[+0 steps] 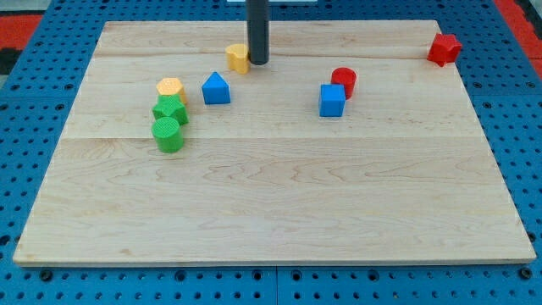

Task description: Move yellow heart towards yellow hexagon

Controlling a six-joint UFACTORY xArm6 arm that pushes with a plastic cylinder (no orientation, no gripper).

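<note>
One short push decides it: my tip (257,62) touches the yellow heart (238,58) on its right, the yellow hexagon (170,88) lying lower-left; no jaws exist.

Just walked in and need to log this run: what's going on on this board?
My tip sits against the right side of the yellow heart near the view's top, placed to push it left and down toward the yellow hexagon. The blue block lies near that path.
</note>
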